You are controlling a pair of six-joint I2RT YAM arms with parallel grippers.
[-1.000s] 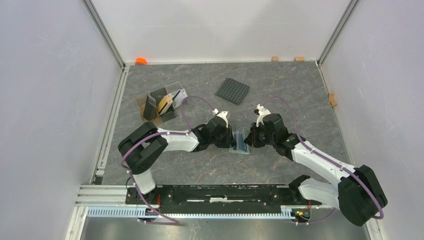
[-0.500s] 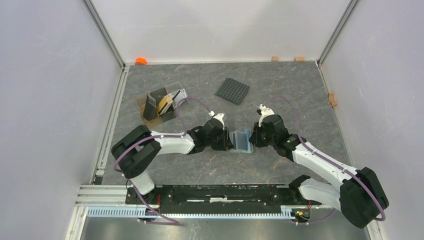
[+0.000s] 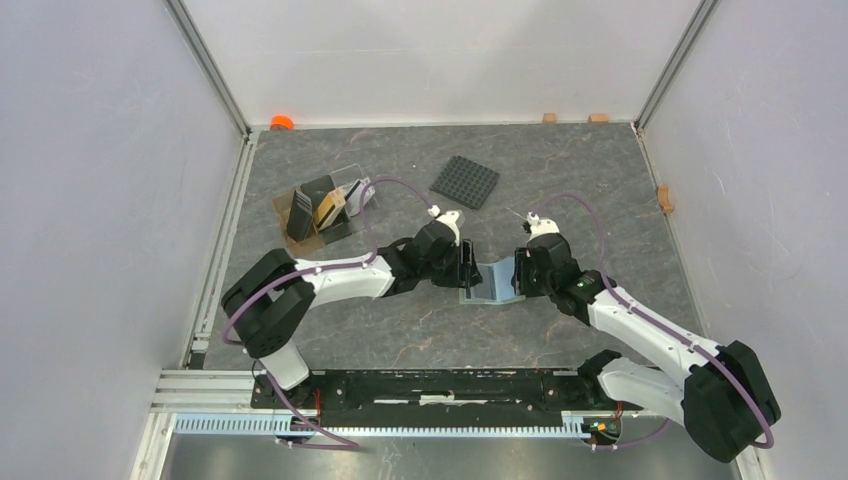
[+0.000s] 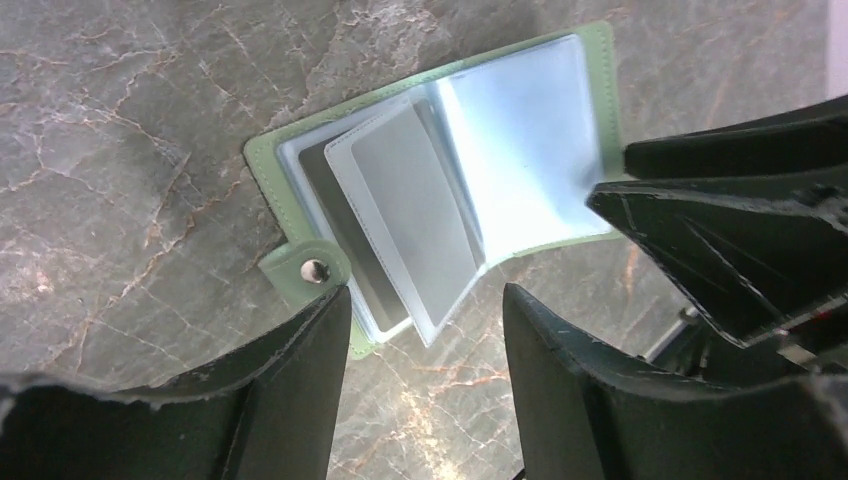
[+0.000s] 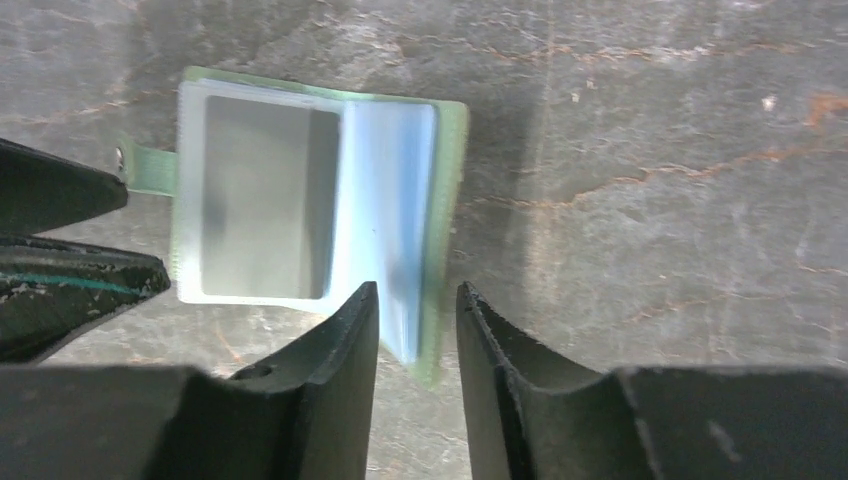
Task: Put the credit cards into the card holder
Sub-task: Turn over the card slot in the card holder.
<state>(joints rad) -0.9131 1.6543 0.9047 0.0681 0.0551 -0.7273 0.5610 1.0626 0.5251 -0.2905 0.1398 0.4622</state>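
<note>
The card holder (image 3: 489,281) lies partly open near the middle of the table (image 3: 400,335), its pale green cover down and the light blue sleeves up. The left gripper (image 3: 465,268) stands at its 9 o'clock side with jaws wide apart and holds nothing. The snap tab (image 4: 310,268) of the holder is just beside one finger.

The right gripper (image 3: 517,275) is at the 3 o'clock side. Its jaws are narrow, and the cover's edge runs between them without being pinched.

The credit cards (image 3: 328,210) stand in a brown tray (image 3: 283,206) at 10 o'clock from the holder, well apart from it. The left arm (image 3: 345,280) lies across the way between them.

A black studded plate (image 3: 465,182) lies at 12 o'clock. An orange thing (image 3: 281,122) sits in the far corner at 11 o'clock. Small wooden blocks (image 3: 598,117) are along the far edge.

The table is grey with a marble pattern, and white walls (image 3: 100,200) close it on three sides.
</note>
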